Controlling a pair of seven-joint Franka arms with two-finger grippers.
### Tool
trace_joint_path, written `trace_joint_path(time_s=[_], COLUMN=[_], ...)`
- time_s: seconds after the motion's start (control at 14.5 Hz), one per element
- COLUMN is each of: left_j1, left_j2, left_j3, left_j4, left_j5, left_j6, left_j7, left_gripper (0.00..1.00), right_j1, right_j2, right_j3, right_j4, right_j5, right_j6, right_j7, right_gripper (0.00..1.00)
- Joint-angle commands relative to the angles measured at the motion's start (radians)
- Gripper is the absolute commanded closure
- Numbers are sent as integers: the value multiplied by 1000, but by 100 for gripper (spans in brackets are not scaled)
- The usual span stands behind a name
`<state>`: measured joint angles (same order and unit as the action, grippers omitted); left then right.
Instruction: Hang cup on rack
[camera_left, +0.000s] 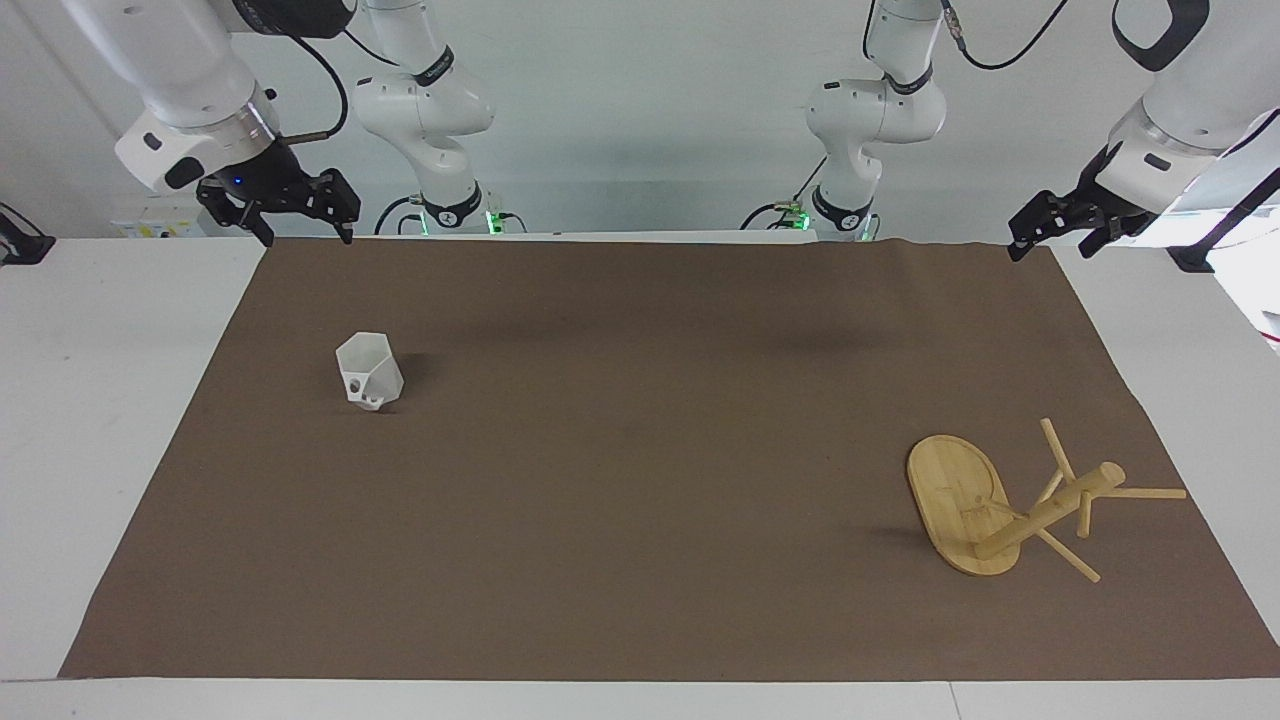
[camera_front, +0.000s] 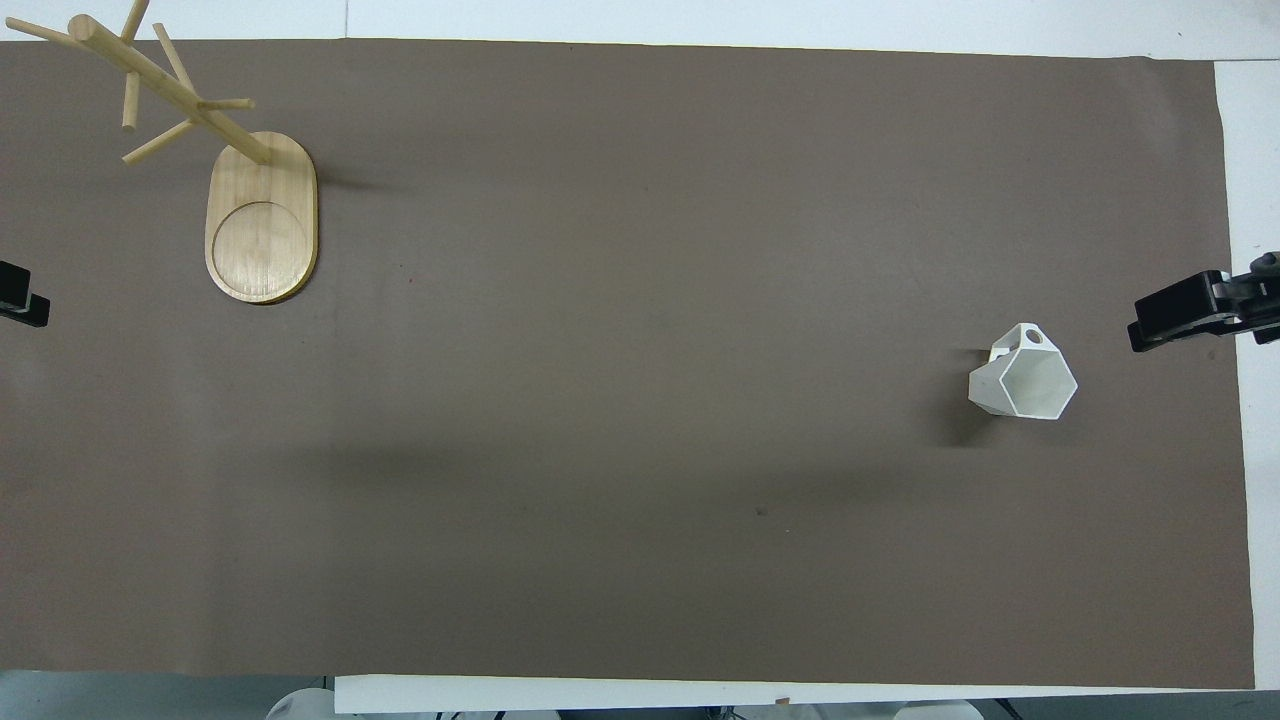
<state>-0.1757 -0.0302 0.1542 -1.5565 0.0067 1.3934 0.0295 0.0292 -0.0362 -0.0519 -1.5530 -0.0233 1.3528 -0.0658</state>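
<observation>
The white faceted cup (camera_left: 368, 372) stands upright on the brown mat toward the right arm's end of the table, with its handle turned away from the robots. It also shows in the overhead view (camera_front: 1030, 378). The bamboo rack (camera_left: 960, 500) stands on its oval base toward the left arm's end, farther from the robots than the cup, and its pegs are bare. In the overhead view the rack (camera_front: 260, 220) shows with its post (camera_front: 170, 85). My right gripper (camera_left: 305, 232) hangs open and empty over the middle of the mat's right edge. My left gripper (camera_left: 1050, 245) hangs open and empty by the middle of the mat's left edge.
The brown mat (camera_left: 640, 480) covers most of the white table (camera_left: 100, 400). In the overhead view only the tips of the right gripper (camera_front: 1190, 318) and the left gripper (camera_front: 20, 300) show at the side edges.
</observation>
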Motion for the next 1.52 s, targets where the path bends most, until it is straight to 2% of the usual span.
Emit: trace_joint_path(time_s=[0.0, 0.48, 0.62, 0.9, 1.04, 1.18, 1.31, 1.45], left_j1=[1, 1, 1, 1, 1, 1, 1, 1], left_j2=[-2, -2, -2, -2, -2, -2, -2, -2], left_j3=[-2, -2, -2, -2, -2, -2, -2, -2], left_j4=[3, 3, 3, 3, 3, 3, 3, 3], left_j5=[18, 18, 19, 18, 18, 18, 18, 18], left_j6=[-16, -16, -16, -16, -16, -16, -16, -16], left_j7=[9, 9, 9, 9, 9, 9, 9, 9], left_gripper=[0, 0, 0, 0, 0, 0, 0, 0], right_j1=[-14, -11, -23, -118, -208, -308, -377, -475], right_j2=[-13, -13, -27, -45, -36, 8, 57, 154], right_j3=[14, 11, 4, 3, 1, 1, 1, 1], right_j4=[-16, -30, -61, -139, -148, -145, -147, -147], right_j5=[-17, -12, -1, 20, 133, 288, 383, 516], right_j6=[11, -6, 5, 147, 158, 157, 140, 97], right_j7=[15, 0, -113, -720, -996, -1280, -1515, -1735], right_gripper=[1, 1, 1, 1, 1, 1, 1, 1])
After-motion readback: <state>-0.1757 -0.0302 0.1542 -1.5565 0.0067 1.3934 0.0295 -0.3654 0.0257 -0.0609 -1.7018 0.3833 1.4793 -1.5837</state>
